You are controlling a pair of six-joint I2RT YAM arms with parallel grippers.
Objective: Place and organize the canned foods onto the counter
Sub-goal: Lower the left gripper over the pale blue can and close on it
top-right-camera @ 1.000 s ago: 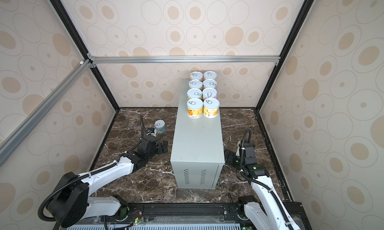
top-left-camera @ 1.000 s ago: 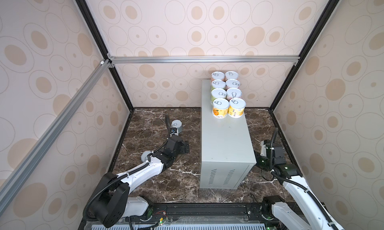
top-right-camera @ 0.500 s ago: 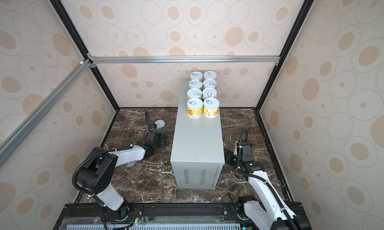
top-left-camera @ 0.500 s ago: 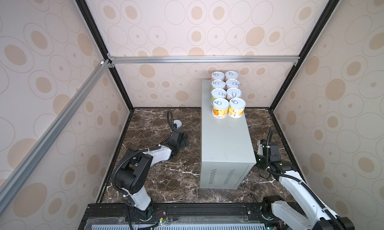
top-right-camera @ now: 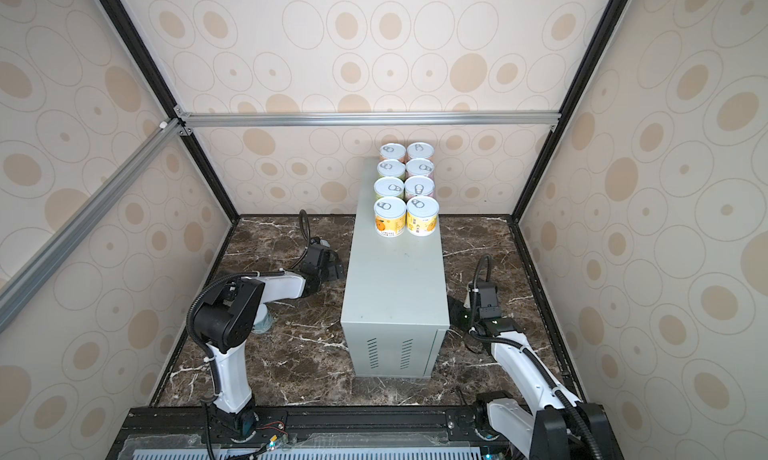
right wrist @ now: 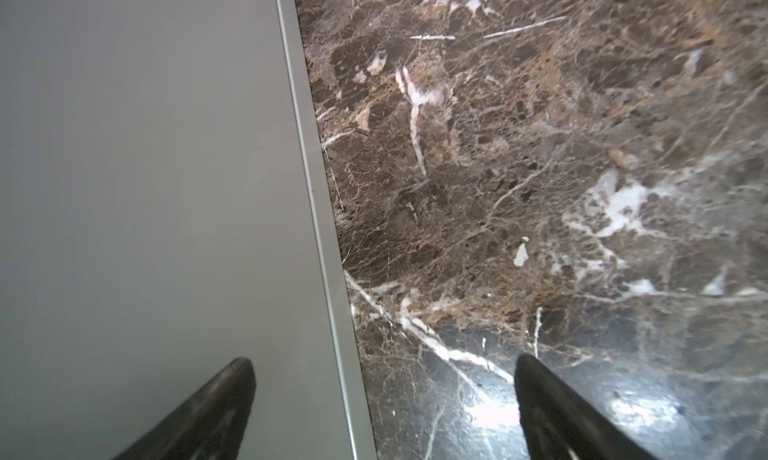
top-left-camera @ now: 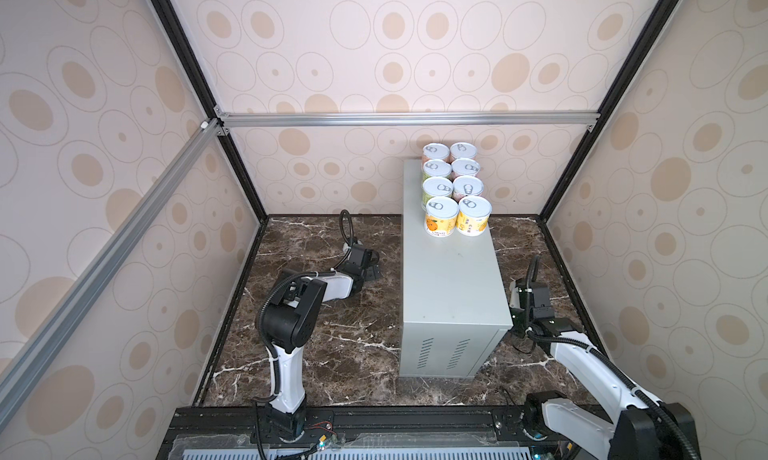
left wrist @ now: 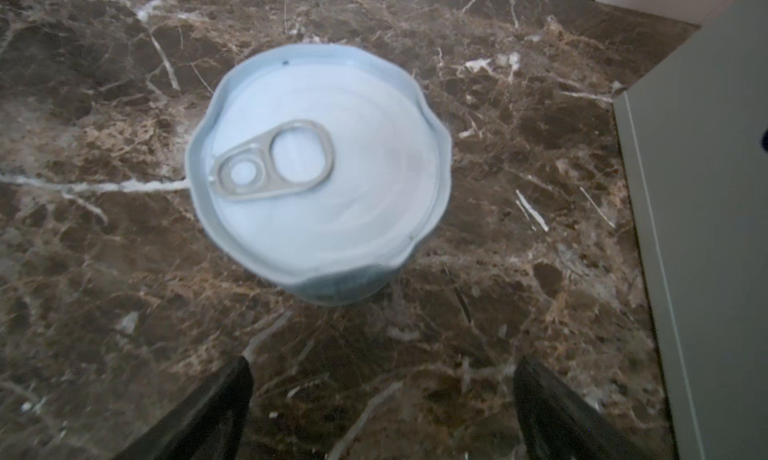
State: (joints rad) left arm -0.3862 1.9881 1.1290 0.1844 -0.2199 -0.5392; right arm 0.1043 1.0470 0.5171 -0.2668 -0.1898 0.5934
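While the open left hand point(left wrist: 382, 366) hovers near a pale blue can point(left wrist: 320, 175) on the marble point(top-left-camera: 332, 354), left of the worktop point(top-left-camera: 451, 279), an off-centre grip could tip it. Counted: eight cans point(top-left-camera: 467, 184) at the worktop's far end, upper centre of both top views; two below; right hand point(right wrist: 382, 366) open, empty.

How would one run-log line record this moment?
left claw: open, clear of pale blue can on marble | right claw: open, empty, beside counter | counter: eight cans, two rows
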